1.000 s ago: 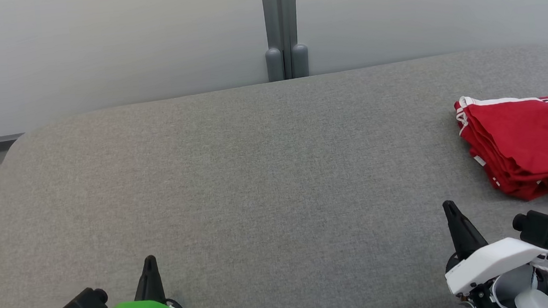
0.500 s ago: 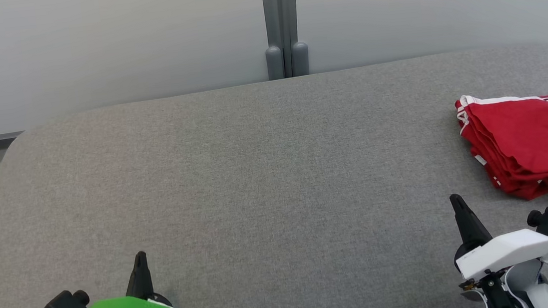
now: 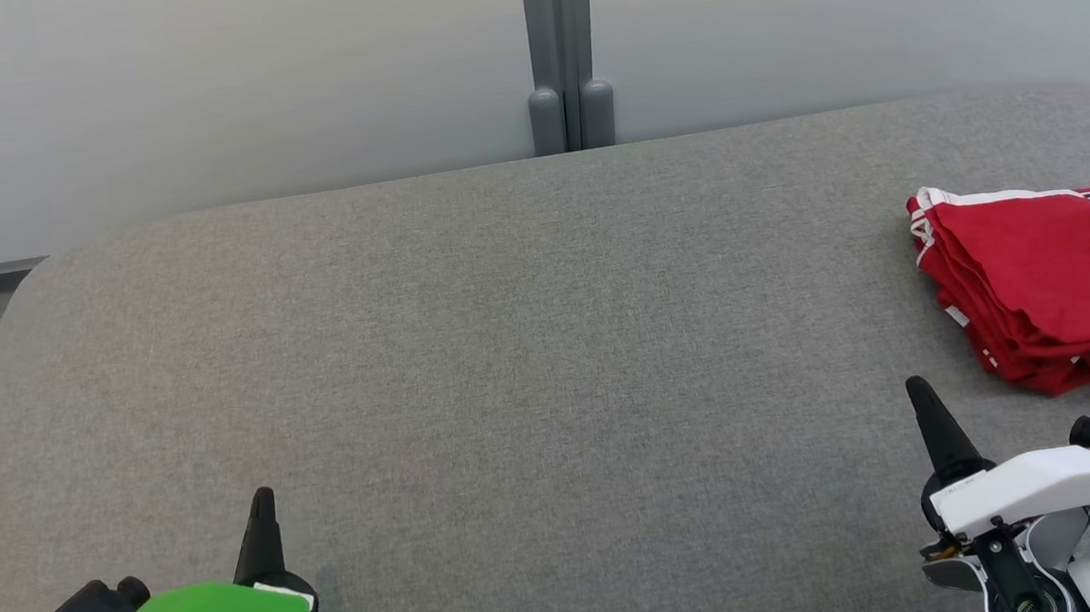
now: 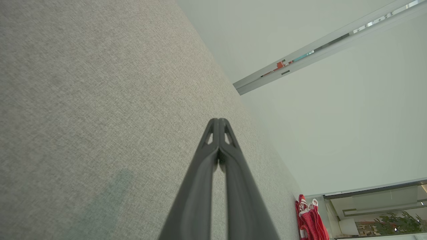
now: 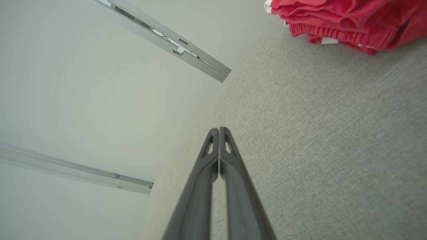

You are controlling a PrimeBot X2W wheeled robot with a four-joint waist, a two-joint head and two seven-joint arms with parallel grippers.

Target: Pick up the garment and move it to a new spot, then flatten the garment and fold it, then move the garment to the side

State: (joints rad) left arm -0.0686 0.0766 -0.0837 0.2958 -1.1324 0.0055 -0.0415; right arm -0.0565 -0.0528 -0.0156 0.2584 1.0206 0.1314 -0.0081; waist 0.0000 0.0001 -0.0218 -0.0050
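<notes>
- Head view: a red garment [image 3: 1043, 288], folded into a thick stack with white trim and dark lettering, lies on the grey table [image 3: 529, 347] at its right side, partly cut off by the picture's edge.
- The left gripper [image 3: 262, 503], under a green cover, sits over the table's near left part, with its two dark fingers pressed together into one point and nothing held.
- The right gripper [image 3: 918, 390], under a white cover, sits over the table's near right part with its fingers likewise together and empty. It is near the garment but apart from it.
- A grey post [image 3: 561, 44] stands behind the middle of the table's far edge, against a pale wall [image 3: 185, 101].
- Left wrist view: the left gripper's fingers meet at the tips above the bare table cloth. The garment shows small at the table's far end.
- Right wrist view: the right gripper's fingers are closed tip to tip above the table. The garment's stacked red layers rest on the table ahead, well clear of the tips.
</notes>
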